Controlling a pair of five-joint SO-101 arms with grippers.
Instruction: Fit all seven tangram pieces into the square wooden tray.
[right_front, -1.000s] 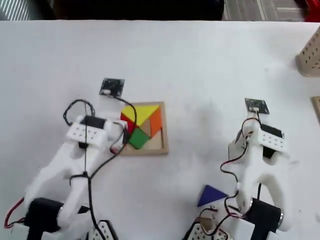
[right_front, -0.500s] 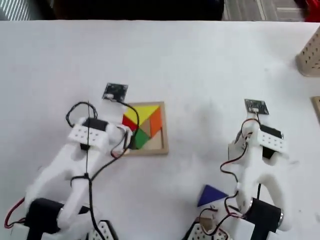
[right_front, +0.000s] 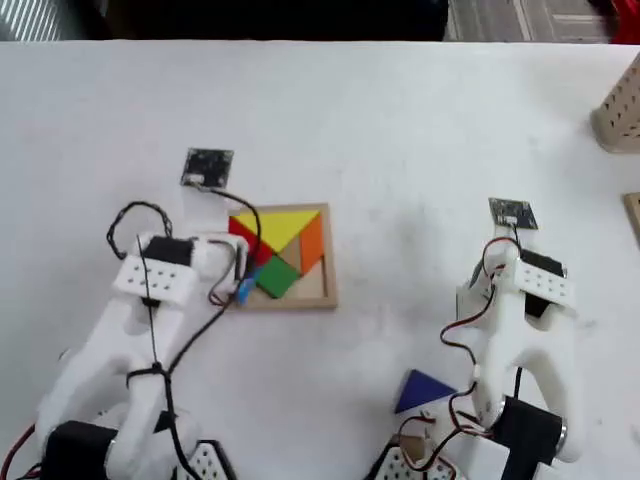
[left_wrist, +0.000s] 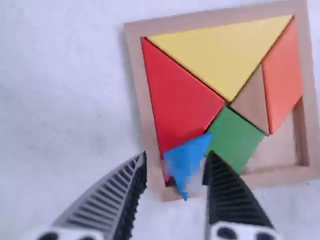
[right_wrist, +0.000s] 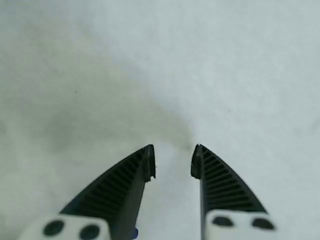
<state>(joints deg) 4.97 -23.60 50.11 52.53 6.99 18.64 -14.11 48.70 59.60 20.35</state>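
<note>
I judge this a little over halfway: the yellow triangle (left_wrist: 220, 55), red triangle (left_wrist: 180, 105), orange piece (left_wrist: 284, 75), green square (left_wrist: 234, 137) and what looks like a tan triangle (left_wrist: 252, 102) sit in the square wooden tray (left_wrist: 132, 90), with one corner bare. My left claw (left_wrist: 176, 159) is open around the small blue triangle (left_wrist: 187, 160), which lies loose over the tray's rim, not yet seated. The dark blue triangle (right_front: 424, 389) lies on the bench (right_front: 400, 130) well apart from the tray, and my right claw (right_wrist: 172, 155) hangs spread, holding nothing.
</note>
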